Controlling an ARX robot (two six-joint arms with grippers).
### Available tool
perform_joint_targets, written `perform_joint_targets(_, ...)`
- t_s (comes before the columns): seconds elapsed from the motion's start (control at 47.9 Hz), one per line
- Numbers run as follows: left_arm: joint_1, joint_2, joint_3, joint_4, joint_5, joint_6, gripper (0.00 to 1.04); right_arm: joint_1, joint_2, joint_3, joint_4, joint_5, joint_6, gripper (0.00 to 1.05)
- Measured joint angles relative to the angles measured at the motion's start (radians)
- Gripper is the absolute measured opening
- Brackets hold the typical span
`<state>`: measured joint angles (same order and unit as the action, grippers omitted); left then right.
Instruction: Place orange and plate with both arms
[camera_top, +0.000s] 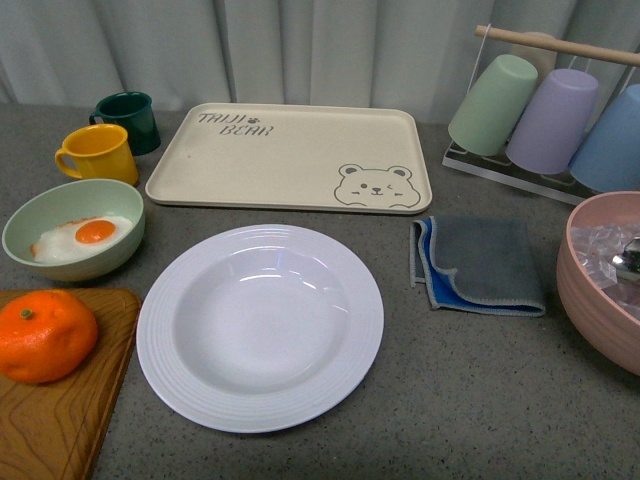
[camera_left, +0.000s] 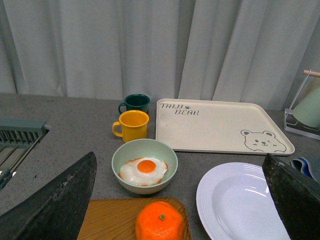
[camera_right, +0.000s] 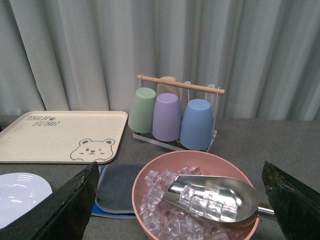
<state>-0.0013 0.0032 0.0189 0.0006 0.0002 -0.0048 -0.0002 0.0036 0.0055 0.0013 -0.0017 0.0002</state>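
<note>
Left gripper (camera_left: 178, 156) and right gripper (camera_right: 180, 165) gape wide, empty. Advise centring left on orange (camera_top: 45, 337), frame lower left; right takes plate (camera_top: 160, 345) rim

Soft even light; faint glare on plate (camera_top: 262, 330); wrist-view lower corners blocked by gripper fingers.

The orange (camera_top: 45, 335) is bright orange with a green stem dot. The board (camera_top: 60, 420) is brown with wood grain. The plate (camera_top: 260, 325) is white, its rim ringed with ridges. The tray (camera_top: 290, 155) is cream with a drawn bear and dark lettering. The yellow mug (camera_top: 100, 153) is plain, as is the dark green mug (camera_top: 130, 118). The bowl (camera_top: 90, 265) is pale green. The table (camera_top: 480, 400) is speckled grey.
</note>
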Motion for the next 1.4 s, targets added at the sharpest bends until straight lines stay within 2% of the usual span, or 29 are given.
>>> perform_joint_targets(1.397,0.000,0.000,0.000,0.000,0.000,0.000,0.98,0.000,0.000,0.000,0.000,0.000,0.000,0.95)
